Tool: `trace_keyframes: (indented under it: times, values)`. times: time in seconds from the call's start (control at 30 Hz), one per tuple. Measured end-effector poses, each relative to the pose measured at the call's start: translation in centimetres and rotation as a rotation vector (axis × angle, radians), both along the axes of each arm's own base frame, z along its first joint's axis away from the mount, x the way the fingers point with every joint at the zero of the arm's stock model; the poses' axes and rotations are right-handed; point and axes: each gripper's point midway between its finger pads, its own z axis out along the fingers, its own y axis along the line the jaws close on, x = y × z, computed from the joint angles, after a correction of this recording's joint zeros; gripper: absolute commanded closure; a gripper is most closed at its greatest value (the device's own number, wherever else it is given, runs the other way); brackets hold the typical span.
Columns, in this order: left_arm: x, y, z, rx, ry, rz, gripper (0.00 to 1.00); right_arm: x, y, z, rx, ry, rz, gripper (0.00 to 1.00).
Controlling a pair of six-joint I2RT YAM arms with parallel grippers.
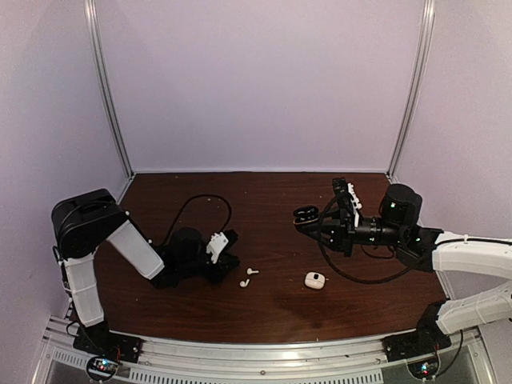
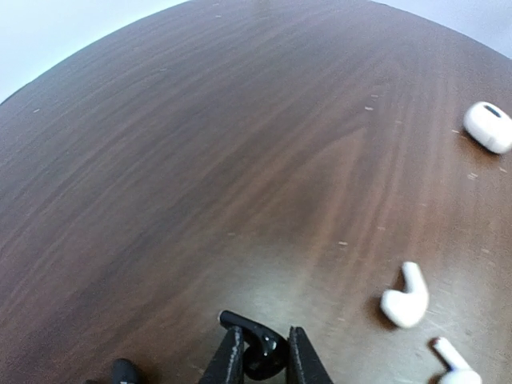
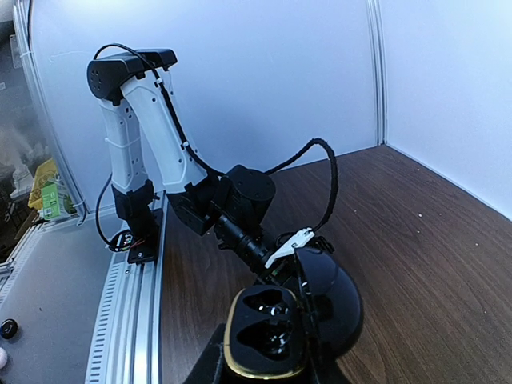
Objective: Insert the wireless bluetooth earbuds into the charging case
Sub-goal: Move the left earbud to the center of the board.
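black earbud pinched in left gripper; right gripper clamps open charging case

Two white earbuds are seen lying close together on the dark wooden table, between the lowered left pincer and a small white case. An open black charging case is held in the right pincer.
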Motion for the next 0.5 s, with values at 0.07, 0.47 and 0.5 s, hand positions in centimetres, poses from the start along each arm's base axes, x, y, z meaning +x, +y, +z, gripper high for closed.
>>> trace_keyframes:
  times: [0.07,0.47,0.5]
  values:
    - [-1.5,-0.6,0.0,-0.015,0.019,-0.086,0.83,0.0,0.0,0.0,0.000,0.000,0.000,1.00]
    - [-6.1,-1.3,-0.1,0.024,0.056,-0.350,0.67,0.0,-0.1,0.1,0.001,-0.001,-0.002,1.00]
    - [-6.0,-1.1,-0.1,0.038,0.053,-0.344,0.65,0.0,-0.1,0.1,0.002,-0.002,-0.002,1.00]
